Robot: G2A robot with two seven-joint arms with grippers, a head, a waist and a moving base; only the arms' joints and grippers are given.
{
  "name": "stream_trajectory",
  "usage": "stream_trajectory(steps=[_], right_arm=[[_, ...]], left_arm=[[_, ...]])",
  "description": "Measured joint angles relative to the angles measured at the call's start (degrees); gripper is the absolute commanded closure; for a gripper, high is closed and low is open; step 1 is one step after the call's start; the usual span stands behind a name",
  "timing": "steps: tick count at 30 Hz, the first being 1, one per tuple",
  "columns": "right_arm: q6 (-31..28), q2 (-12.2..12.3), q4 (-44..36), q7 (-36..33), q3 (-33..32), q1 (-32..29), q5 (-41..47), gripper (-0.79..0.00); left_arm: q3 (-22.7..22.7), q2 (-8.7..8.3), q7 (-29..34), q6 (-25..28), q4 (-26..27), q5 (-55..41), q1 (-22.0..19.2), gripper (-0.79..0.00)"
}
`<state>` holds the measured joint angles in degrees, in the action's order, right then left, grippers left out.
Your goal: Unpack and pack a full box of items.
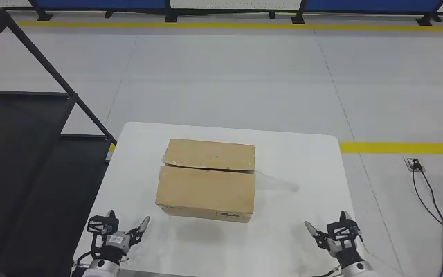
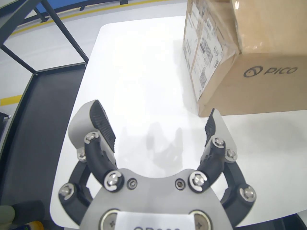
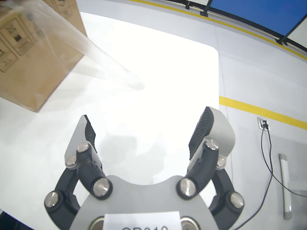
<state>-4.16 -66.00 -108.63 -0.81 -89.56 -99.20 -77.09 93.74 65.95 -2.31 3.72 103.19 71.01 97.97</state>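
The box [image 1: 206,179] is sitting closed (unpacking not begun, I judge); left gripper [image 1: 119,223] at seven o'clock, right gripper [image 1: 332,228] at five, are hanging wide open for its flaps.

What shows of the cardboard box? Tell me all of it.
The cardboard box is brown and rectangular, resting flat near the middle of the white table. Its top flaps are folded shut, meeting at a seam across the lid. White printed labels cover one end; a loose strip of clear tape trails from the other end to the tabletop. Nothing else touches it.
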Motion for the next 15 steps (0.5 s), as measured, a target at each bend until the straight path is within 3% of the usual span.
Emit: stream_trajectory(steps=[5,10,15], right_arm=[[-2.2,-0.2,-4.9,-3.6,1.0,2.3,3.7,-0.785],[1.4,-0.8,-6.8,-6.4,5.1,7.4,2.7,-0.785],[4.5,-1.6,-6.9,-8.2,10.0,12.2,2.5,-0.785]], left_arm=[[2.9,-0.19,-0.5,3.9,-1.5,-4.6,-3.7,-0.785],[6.3,-0.57,0.1,9.4,-4.1,-10.1,-8.2,-0.785],[8.9,-0.96,1.4,12.6,-5.0,-12.0,-10.2,-0.785]])
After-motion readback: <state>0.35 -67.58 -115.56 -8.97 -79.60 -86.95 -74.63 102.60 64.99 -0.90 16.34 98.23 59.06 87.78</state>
